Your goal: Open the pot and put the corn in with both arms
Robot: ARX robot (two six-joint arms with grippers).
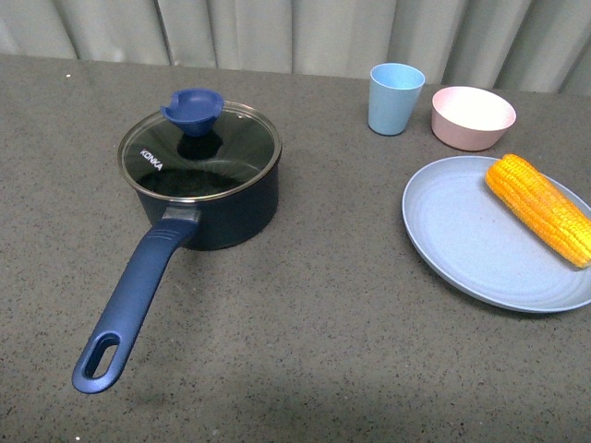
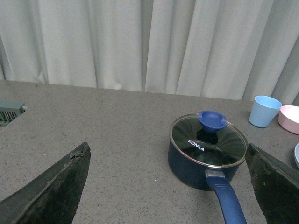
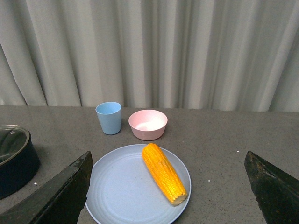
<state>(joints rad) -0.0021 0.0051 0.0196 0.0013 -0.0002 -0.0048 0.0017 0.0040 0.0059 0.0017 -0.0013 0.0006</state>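
The navy pot stands left of centre on the grey table, its glass KONKA lid on, blue knob up, long handle pointing toward me. The corn lies on a light blue plate at the right. Neither gripper shows in the front view. In the left wrist view the open left gripper is back from the pot, empty. In the right wrist view the open right gripper is above and short of the corn, empty.
A light blue cup and a pink bowl stand at the back right, behind the plate. A grey curtain hangs along the table's far edge. A grey vent-like object sits at the table's edge in the left wrist view.
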